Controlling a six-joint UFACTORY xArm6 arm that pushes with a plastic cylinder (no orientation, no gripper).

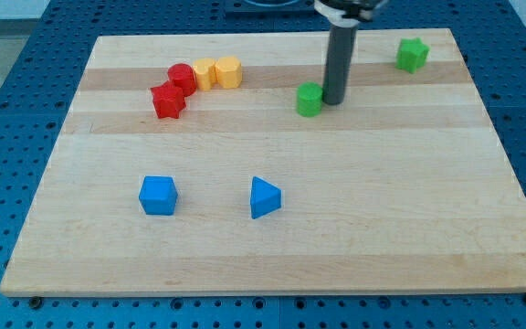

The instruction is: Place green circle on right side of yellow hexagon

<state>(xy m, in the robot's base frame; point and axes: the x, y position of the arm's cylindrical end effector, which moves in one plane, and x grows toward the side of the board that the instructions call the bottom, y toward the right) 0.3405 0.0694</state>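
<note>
my tip touching green circle – its right, yellow hexagon well left

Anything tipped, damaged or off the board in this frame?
Nothing stands out. All blocks sit flat on the wooden board. My tip is against the right side of the green circle, which lies well to the right of the yellow hexagon.

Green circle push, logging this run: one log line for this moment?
tip touching green circle, its right | yellow hexagon left of circle, apart | not yet placed
</note>
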